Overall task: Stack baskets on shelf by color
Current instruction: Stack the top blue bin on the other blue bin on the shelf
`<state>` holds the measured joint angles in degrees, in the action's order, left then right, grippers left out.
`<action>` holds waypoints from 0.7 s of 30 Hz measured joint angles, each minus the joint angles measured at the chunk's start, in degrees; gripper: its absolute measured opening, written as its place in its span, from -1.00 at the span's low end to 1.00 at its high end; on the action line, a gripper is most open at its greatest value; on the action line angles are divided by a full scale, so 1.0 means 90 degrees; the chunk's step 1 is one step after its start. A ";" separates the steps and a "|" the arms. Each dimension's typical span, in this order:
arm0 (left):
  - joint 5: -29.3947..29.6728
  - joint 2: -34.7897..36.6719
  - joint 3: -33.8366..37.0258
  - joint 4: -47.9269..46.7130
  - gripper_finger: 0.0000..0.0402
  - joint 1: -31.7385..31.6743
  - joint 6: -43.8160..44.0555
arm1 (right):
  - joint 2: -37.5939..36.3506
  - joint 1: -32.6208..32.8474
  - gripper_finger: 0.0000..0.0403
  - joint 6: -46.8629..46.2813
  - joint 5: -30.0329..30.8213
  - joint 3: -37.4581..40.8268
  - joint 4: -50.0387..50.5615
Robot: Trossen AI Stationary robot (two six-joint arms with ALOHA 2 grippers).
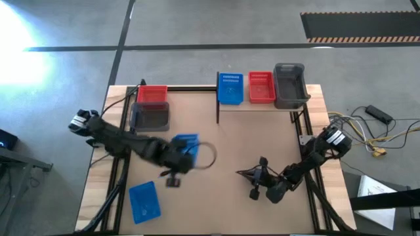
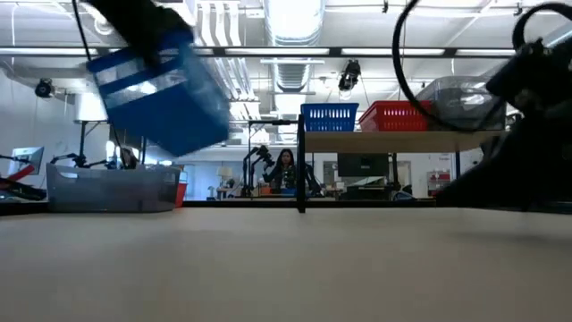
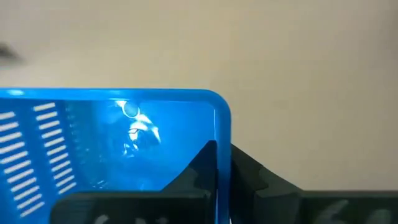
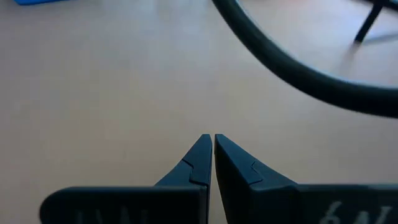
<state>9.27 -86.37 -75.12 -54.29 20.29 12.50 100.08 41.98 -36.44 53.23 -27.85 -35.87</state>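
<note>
My left gripper (image 3: 222, 163) is clamped on the rim of a blue basket (image 1: 186, 145), one finger inside the wall and one outside, and the low view shows that basket (image 2: 161, 89) tilted and up off the tabletop (image 1: 216, 203), hanging over the left half of the table. My right gripper (image 4: 212, 144) rests low over the bare board on the right side, its two fingers pressed together with nothing between them. The shelf (image 1: 262, 106) stands along the far edge toward the right, and on it sit three baskets in a row: a blue shelf basket (image 1: 230, 88), a red shelf basket (image 1: 261, 86) just beside it, and a grey shelf basket (image 1: 289, 84) at the right end. On the tabletop at far left a red basket (image 1: 152, 94) lies touching a grey basket (image 1: 150, 117) just nearer to me, and a second loose blue basket (image 1: 144, 200) lies near the front left corner, well apart from the others. A black cable (image 4: 292, 65) loops across the board beyond my right fingers.
</note>
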 joint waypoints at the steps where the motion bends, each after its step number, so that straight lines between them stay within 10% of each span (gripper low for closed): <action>1: 0.0058 -0.0132 -0.0333 0.0017 -1.00 -0.0213 -0.0310 | 0.0127 0.0016 -0.94 -0.0167 0.0054 -0.0027 0.0006; 14: 0.0136 -0.2666 -0.6169 -0.1120 -1.00 -0.2784 -0.3466 | 0.1572 0.0036 -0.94 -0.0478 0.1205 -0.1210 -0.0105; 21: 0.0050 -0.3446 -0.6335 -0.0715 -1.00 -0.3747 -0.4457 | 0.1695 0.0033 -0.94 -0.0346 0.1468 -0.1533 -0.0039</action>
<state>9.72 -117.39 -132.13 -60.73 -13.44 -27.62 115.34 42.28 -39.55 66.44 -41.64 -36.22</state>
